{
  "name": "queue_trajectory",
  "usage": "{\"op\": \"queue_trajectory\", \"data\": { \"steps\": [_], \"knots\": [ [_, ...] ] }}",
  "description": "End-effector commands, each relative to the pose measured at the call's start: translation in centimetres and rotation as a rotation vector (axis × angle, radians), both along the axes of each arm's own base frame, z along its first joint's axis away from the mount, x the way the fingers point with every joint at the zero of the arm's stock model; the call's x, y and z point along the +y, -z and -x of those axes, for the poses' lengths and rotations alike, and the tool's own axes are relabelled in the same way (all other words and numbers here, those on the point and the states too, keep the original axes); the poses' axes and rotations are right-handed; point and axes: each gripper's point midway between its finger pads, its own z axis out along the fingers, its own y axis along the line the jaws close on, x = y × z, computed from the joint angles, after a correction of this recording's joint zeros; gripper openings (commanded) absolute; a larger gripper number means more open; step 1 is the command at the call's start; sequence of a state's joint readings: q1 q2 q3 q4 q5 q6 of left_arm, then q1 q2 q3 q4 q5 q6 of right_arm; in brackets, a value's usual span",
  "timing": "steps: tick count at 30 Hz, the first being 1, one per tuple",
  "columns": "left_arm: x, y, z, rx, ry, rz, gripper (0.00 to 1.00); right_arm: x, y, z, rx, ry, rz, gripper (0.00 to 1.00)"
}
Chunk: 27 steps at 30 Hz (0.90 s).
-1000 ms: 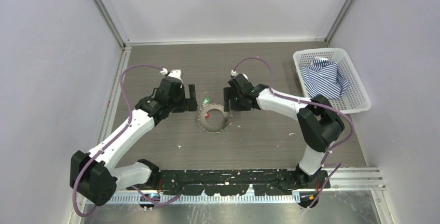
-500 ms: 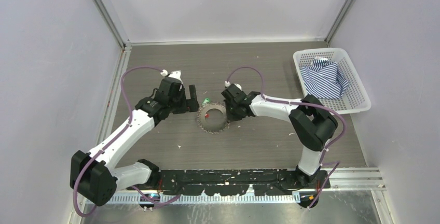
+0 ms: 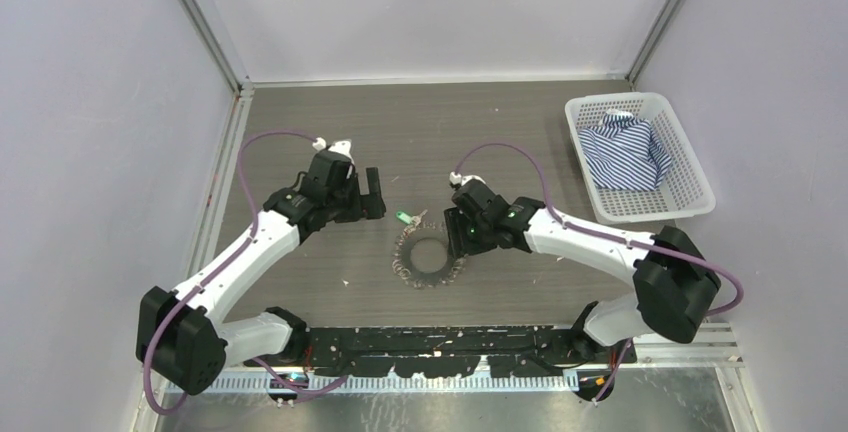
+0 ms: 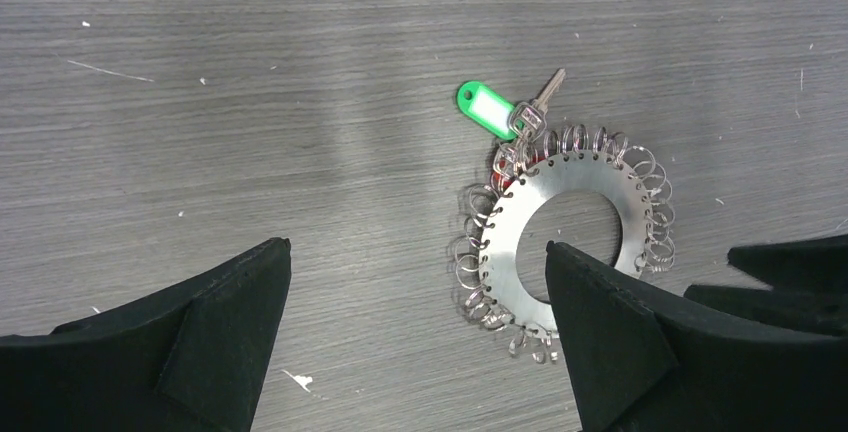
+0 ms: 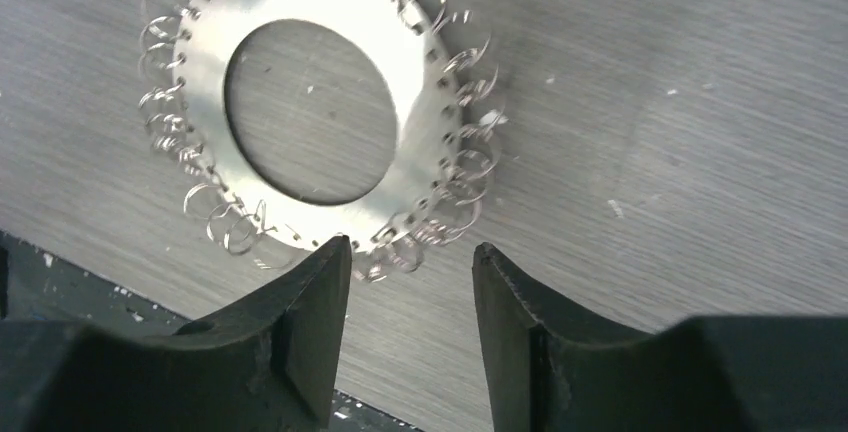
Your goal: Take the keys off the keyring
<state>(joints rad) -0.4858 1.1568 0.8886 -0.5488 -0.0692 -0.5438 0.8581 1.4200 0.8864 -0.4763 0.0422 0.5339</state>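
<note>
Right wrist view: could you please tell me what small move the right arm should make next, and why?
Probably move away from the disc rim and over to the key and green tag, to grip there: the disc lies flat just ahead of the open jaws, with the key still attached.

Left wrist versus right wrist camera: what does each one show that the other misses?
Only the left wrist view: the green tag and a key beside the metal disc, seen past the wide-open left gripper. Only the right wrist view: a dark strip past the table's edge. Both: the open right gripper's tips by that flat disc fringed with wire rings, on the grey table.
</note>
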Motion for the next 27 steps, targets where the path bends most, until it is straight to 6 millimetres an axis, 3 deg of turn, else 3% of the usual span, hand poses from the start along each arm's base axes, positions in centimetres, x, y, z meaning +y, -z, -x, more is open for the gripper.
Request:
{"op": "queue_trajectory", "data": {
  "steps": [1,5,11,17,23,27],
  "knots": [
    [-0.6,0.2,0.0,0.005,0.001,0.040,1.00,-0.7,-1.6,-3.4,-0.080,0.060,0.022,0.56],
    [-1.0,0.9,0.3,0.026,-0.007,0.073,0.98,2.3,-0.9,-6.3,-0.127,-0.002,-0.010,0.67],
    [-0.5,1.6,1.1,0.054,-0.053,0.085,0.88,7.0,-3.0,-10.1,-0.125,0.047,-0.061,0.59],
    [1.2,1.5,2.0,0.027,-0.116,0.064,0.83,9.1,-2.3,-10.1,-0.100,0.047,-0.008,0.41],
    [1.9,1.3,2.6,0.015,-0.125,0.055,0.83,10.7,-0.9,-8.9,-0.096,-0.020,0.061,0.36],
    [2.0,1.2,2.8,0.009,-0.123,0.054,0.83,10.7,0.0,-8.8,-0.084,-0.033,0.121,0.33]
  ]
}}
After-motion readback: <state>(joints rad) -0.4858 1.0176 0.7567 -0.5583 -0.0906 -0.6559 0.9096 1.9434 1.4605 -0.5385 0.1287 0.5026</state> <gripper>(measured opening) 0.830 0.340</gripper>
